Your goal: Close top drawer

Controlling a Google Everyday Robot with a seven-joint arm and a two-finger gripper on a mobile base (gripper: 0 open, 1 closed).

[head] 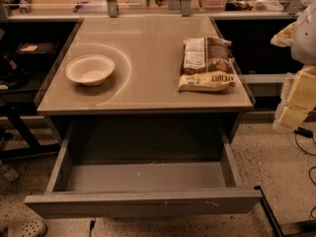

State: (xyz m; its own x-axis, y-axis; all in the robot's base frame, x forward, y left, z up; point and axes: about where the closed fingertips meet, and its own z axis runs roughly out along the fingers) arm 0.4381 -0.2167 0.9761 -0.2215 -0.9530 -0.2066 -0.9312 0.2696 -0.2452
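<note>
Top drawer (143,202) stands pulled well out of the cabinet. Its wide grey front is the nearest thing in view, low and to the left of the gripper (295,100). The gripper is the pale, blocky shape at the right edge, well above counter height and well apart from the drawer. It is open, and nothing shows in its hold.

The drawer front is plain and flat with no handle, marked only by a few small white scratches right of centre. With nothing there to clasp, I judge the job to be a push, not a grasp. The best spot looks to be the middle of the front face or its top edge, so the drawer runs in straight rather than skewing on its slides. It looks stiff and sturdy, and the box behind the front appears empty, so it should be fairly light and roll easily. The smooth face may let a contact slide, so a square, flat press is wiser.

Farther back and left of the gripper, the counter (148,90) carries a white bowl (90,69) well off to the left and a snack bag (206,63) nearer the gripper's side. Neither touches the drawer, and a gentle shove should not disturb them.
</note>
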